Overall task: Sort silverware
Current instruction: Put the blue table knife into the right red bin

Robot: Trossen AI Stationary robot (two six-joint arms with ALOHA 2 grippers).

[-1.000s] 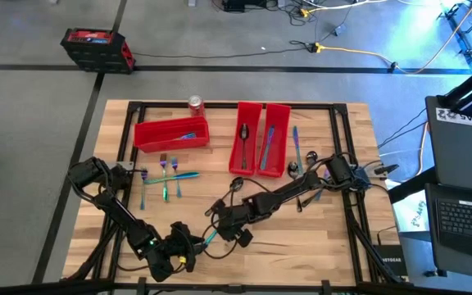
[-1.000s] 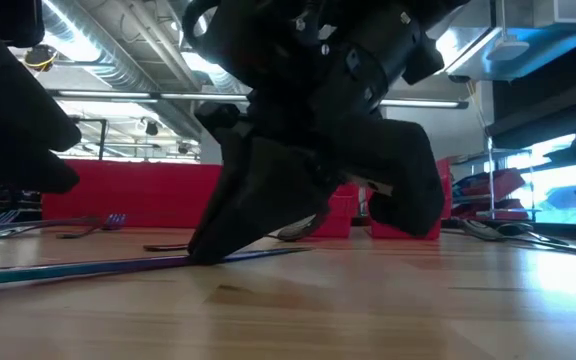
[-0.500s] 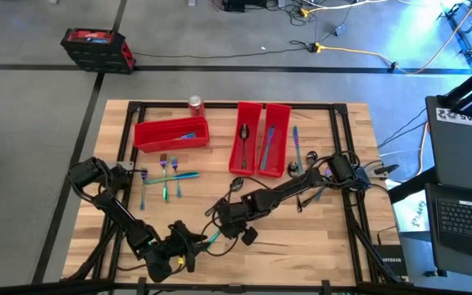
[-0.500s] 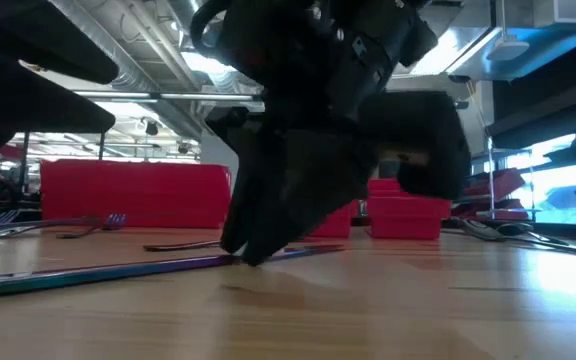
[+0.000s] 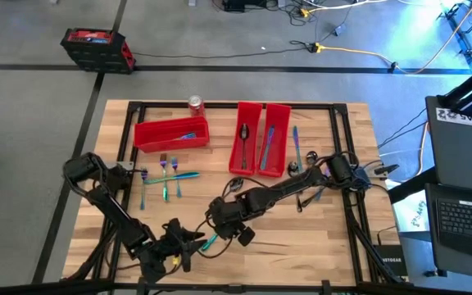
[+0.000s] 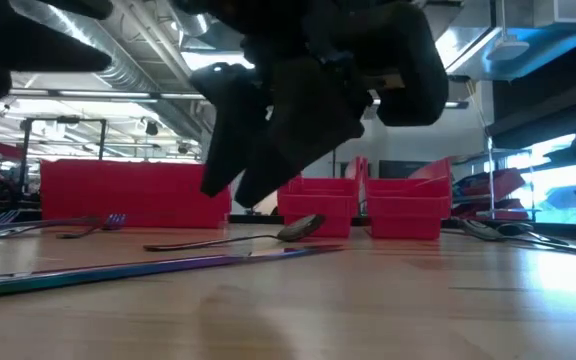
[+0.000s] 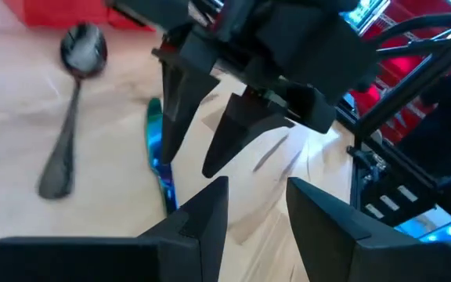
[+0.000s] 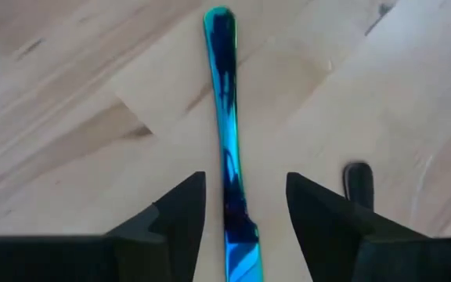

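Right pincer, fingers spread, hovers over a knife on the wooden table.

A teal-blue knife lies flat on the wood near the table's front. A dark spoon lies just beside it. Forks lie loose farther left. More spoons and knives rest inside bins.

The right arm stretches from the counter's right edge toward the front centre, its tool hanging low with fingers spread. The left arm folds along the front-left corner, its tool parted too.
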